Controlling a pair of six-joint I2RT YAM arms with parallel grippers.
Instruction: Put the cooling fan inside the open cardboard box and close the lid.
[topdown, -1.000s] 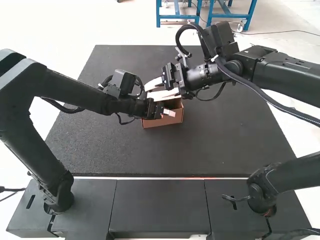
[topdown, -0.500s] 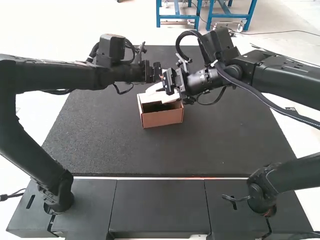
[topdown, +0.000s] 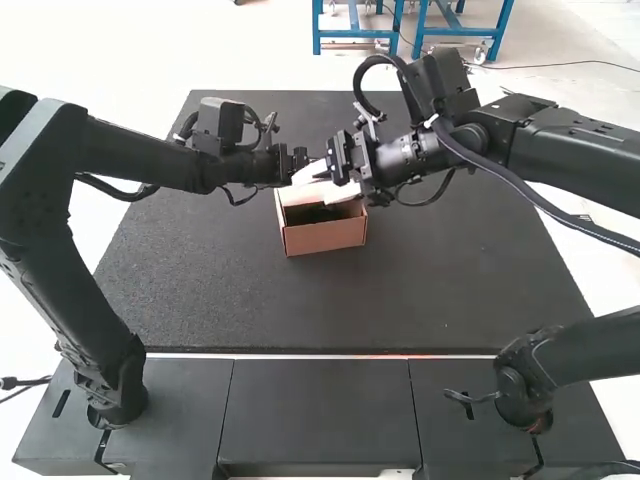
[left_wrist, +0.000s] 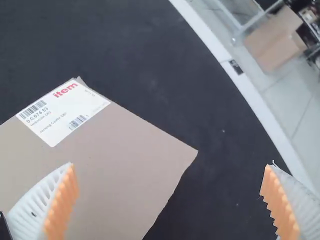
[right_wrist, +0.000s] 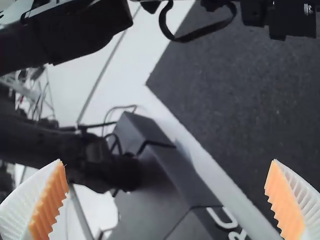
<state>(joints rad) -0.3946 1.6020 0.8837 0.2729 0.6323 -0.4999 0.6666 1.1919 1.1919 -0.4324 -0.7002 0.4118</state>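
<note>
Brown cardboard box (topdown: 322, 234) stands on the black mat (topdown: 200, 290), near its middle and a little toward the far edge. Its top is open. Inside, the fan (topdown: 320, 207) shows as a dark shape low in the box, too shadowed to make out in detail. The lid flap (topdown: 307, 174) stands up at the box's far side, not folded down.

The left gripper (topdown: 297, 164) hangs just beyond the box's far left corner, beside the raised flap. In the left wrist view its fingers (left_wrist: 61, 200), white and ribbed with orange pads, are spread wide and hold nothing; the flap (left_wrist: 115, 165) lies between them, bearing a white label (left_wrist: 62, 112).

The right gripper (topdown: 337, 166) hangs above the box's far edge, facing the left one. Its fingers (right_wrist: 47, 197) are likewise spread wide, empty.
</note>
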